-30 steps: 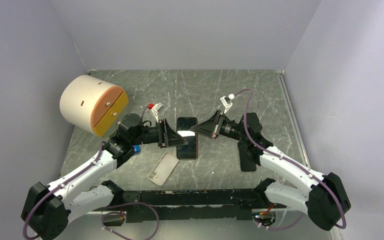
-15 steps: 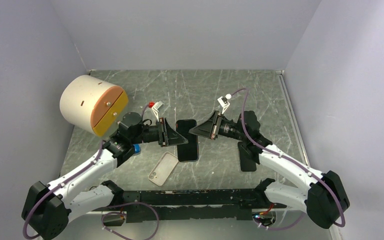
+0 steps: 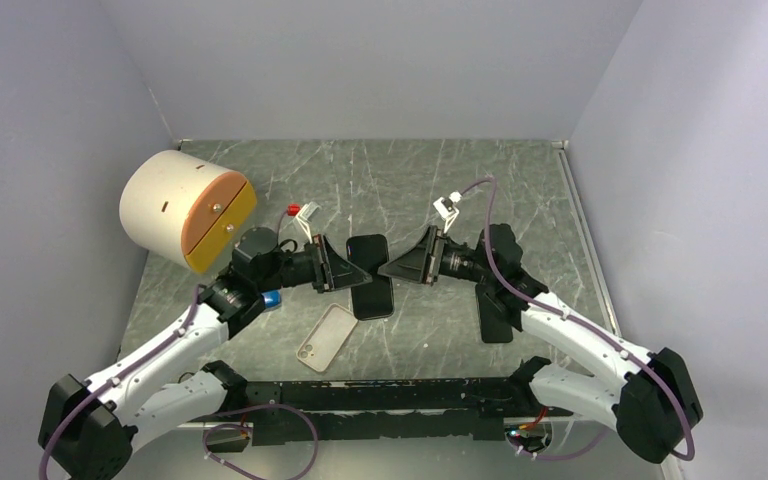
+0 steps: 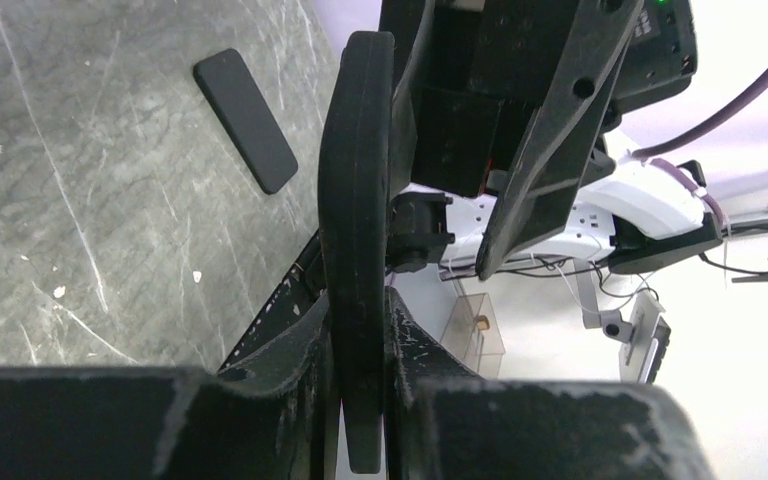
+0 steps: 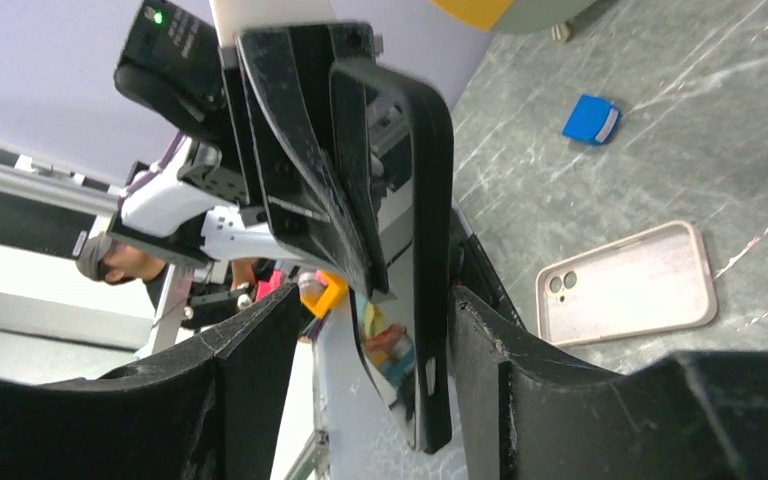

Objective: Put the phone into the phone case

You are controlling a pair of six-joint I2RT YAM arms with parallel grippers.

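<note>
The phone case lies flat and open side up on the table, near the front edge, with its camera cutout at the near end. It is just in front and to the left of the phone, and nothing touches it.

The left gripper holds the phone between the two arms, and the overhead view shows the screen tilted. The left wrist view shows the phone edge-on, with both fingers clenched against its two faces. That squeeze cannot be made out from above.

The right gripper meets the phone from the other side. Its wrist camera shows its fingers spread apart with the phone's edge running between them. The phone sits close to one finger and leaves a clear gap to the other. The same view shows the case on the marble below.

A second black phone lies partly under the right arm, and the left wrist camera shows it whole. A small blue object sits by the left arm, and a pale drum stands at the far left.
</note>
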